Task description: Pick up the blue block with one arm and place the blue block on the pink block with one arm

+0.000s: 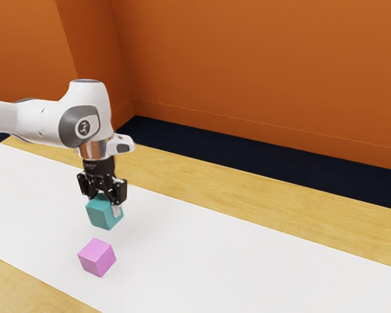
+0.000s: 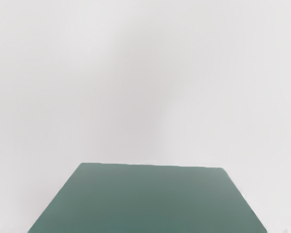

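A teal-blue block (image 1: pixel 104 214) hangs in the air, tilted, with my black gripper (image 1: pixel 105 201) shut on its upper part. Below it and slightly nearer the front, a pink block (image 1: pixel 96 257) rests on the white table surface (image 1: pixel 247 261); the two blocks do not touch. In the wrist view the held block (image 2: pixel 148 201) is a large dark teal face just under my hand, with plain white tabletop beyond it.
The white surface is bordered by wooden strips (image 1: pixel 280 195) at the back and at the front left. Orange walls (image 1: pixel 260 65) and a dark floor stand behind the table.
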### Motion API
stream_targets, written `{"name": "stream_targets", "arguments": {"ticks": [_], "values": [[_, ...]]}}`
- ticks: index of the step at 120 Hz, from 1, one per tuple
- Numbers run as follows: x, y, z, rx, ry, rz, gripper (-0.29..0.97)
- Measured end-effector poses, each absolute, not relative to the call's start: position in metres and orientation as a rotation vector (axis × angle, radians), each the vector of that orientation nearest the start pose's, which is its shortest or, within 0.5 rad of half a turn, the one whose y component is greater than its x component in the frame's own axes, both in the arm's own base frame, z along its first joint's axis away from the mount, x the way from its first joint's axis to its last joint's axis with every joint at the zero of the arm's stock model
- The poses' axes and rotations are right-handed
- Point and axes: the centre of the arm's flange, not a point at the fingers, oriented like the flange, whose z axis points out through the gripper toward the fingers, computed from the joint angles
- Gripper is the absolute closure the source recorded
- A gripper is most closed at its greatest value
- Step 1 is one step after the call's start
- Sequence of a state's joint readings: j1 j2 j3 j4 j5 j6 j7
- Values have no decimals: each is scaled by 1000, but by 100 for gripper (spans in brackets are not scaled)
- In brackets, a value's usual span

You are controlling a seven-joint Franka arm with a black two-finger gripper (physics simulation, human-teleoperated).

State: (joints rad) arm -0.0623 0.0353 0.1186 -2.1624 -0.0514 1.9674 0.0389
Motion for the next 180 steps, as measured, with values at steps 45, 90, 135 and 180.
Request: {"name": "stream_targets", "arguments": {"ticks": [45,90,135,180], "values": [[472,39,357,-3167,-25,500,30],[473,16,325,-3142,71,612,30],[474,22,325,-3139,73,611,20],[496,37,355,-3137,74,493,3]]}}
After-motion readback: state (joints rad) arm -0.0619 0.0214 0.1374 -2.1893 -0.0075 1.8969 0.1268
